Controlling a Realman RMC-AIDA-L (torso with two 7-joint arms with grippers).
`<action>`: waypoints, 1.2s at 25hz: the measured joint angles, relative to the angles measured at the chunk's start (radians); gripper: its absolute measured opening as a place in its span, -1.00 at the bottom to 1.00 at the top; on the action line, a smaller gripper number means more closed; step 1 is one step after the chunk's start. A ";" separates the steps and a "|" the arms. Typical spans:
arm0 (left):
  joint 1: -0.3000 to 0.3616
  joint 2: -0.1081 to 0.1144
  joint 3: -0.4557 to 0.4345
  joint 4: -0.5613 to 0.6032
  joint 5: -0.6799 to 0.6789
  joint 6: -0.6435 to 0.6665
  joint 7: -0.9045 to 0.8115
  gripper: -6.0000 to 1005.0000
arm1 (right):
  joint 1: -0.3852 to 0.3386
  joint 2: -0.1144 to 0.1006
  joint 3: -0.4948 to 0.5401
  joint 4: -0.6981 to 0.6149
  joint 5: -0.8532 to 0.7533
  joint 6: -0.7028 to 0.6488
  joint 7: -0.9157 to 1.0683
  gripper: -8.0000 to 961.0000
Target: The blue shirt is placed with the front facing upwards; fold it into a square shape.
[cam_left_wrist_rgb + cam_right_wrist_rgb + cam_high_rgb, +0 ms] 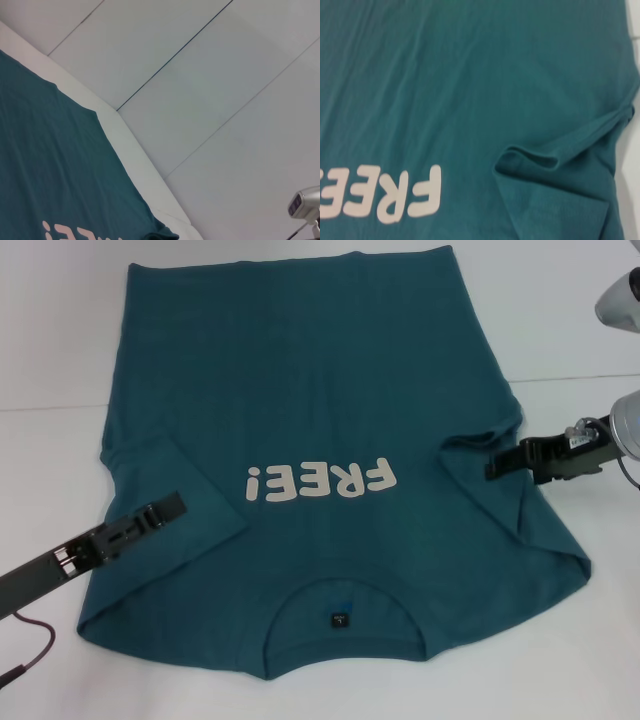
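The blue shirt lies flat on the white table, front up, with its collar and small dark tag nearest me. The off-white "FREE!" lettering reads upside down. Both short sleeves are folded inward over the body. My left gripper sits high over the folded left sleeve. At the rumpled fold of the right sleeve is my right gripper. The right wrist view shows that bunched fold beside the lettering. The left wrist view catches the shirt's side edge.
White table surrounds the shirt, with a faint seam running across it. A dark red cable trails from the left arm at the near left. Silver parts of the right arm hang at the far right.
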 joint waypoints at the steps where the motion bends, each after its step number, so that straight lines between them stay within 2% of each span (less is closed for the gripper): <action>1: 0.001 0.000 0.000 0.000 0.000 0.000 0.000 0.58 | 0.001 0.000 0.000 0.000 -0.003 -0.005 0.000 0.74; 8: -0.001 0.000 0.000 0.000 0.000 -0.002 0.000 0.58 | -0.007 0.013 0.001 0.013 -0.005 -0.002 0.001 0.74; 15: -0.003 -0.002 0.000 0.000 0.000 -0.002 0.001 0.58 | -0.014 0.015 0.004 0.021 -0.005 -0.002 0.013 0.74; 21: -0.003 -0.003 0.000 -0.001 0.000 -0.012 0.003 0.58 | -0.010 0.027 0.001 0.064 -0.005 0.046 0.011 0.74; 30: -0.003 -0.004 0.000 -0.002 0.000 -0.016 0.006 0.58 | 0.006 0.069 0.001 0.066 0.012 0.111 -0.022 0.74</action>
